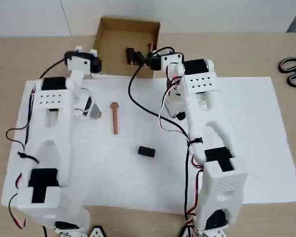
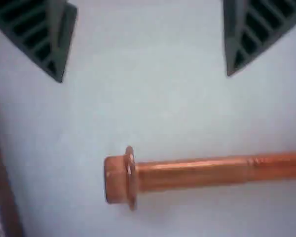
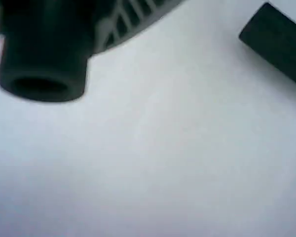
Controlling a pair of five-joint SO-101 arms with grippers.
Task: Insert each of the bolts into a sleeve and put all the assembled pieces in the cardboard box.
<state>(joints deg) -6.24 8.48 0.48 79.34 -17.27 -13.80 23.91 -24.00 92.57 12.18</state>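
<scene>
1. My left gripper (image 2: 143, 47) hangs low over the white sheet (image 1: 246, 148) with its jaws spread wide and nothing between them; both dark ribbed fingers (image 2: 37, 34) are well apart
2. The bolt (image 2: 202, 173), copper coloured, lies flat on the sheet just beside that gripper, not touching either finger. From the high view it sits on the side of the left gripper that faces the other arm, with its head pointing toward the cardboard box (image 1: 104, 39)
3. My right gripper (image 3: 49, 39) is clamped on a black sleeve; this held sleeve (image 3: 42, 74) hangs above the sheet with its open bore facing the camera
4. A second, loose sleeve (image 3: 278, 44) lies on its side on the sheet. In the high view it rests between the two arms, nearer the arm bases than the bolt and apart from it
5. The cardboard box stands on the table (image 1: 266, 39) at the far edge of the sheet. Some assembled pieces (image 1: 133, 55), dark with copper ends, lie inside near its right wall; I cannot count them for sure
6. A pair of scissors (image 1: 293, 69) lies on the table at the far right, off the sheet
</scene>
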